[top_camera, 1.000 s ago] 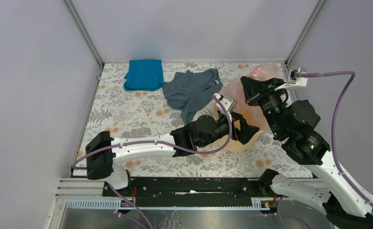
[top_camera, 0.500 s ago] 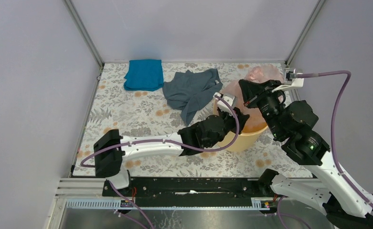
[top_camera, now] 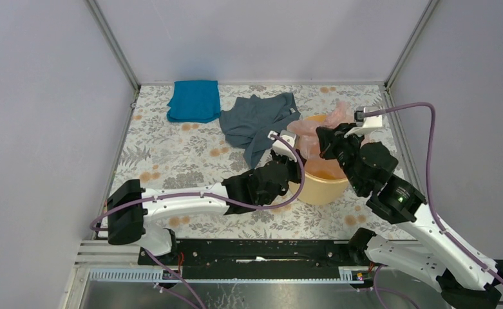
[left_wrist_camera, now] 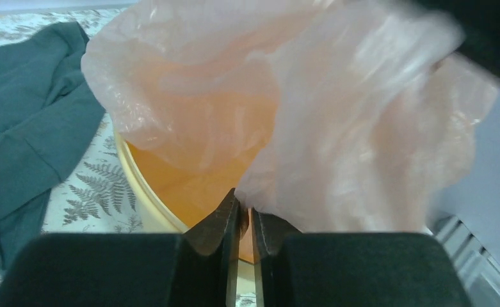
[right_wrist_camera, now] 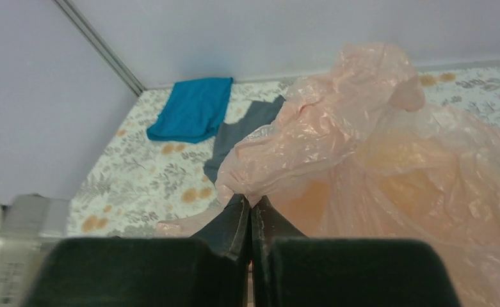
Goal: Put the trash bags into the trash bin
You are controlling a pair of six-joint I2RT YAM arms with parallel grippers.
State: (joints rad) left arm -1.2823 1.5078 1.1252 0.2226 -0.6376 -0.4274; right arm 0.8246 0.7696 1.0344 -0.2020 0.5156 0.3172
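Pale-pink and filmy, the trash bag (top_camera: 318, 123) is bunching above the far half of the trash bin (top_camera: 322, 187), which is standing upright on the floral surface (top_camera: 171, 154). Most of the film is sitting higher than the rim, while the near part of the bin's orange inside is showing uncovered from above.

The left claw (left_wrist_camera: 244, 208) is reaching in from the bin's left side, its two fingers drawn almost together with only a slit between them. The bag's lower edge is coming down right to its tips, so it is pinching the film just over the yellow rim (left_wrist_camera: 138, 185). The rest of the bag (left_wrist_camera: 311, 121) is ballooning up and away from that claw.

The right claw (right_wrist_camera: 250, 206) is clamping shut on a gathered fold of the bag (right_wrist_camera: 375, 147), with the film spreading beyond and to the right of its tips. In the top view this claw (top_camera: 322, 138) is hanging over the bin's right half.

A grey garment (top_camera: 255, 122) is lying just left of the bin, and a folded blue cloth (top_camera: 194, 100) is lying farther left, near the back wall.
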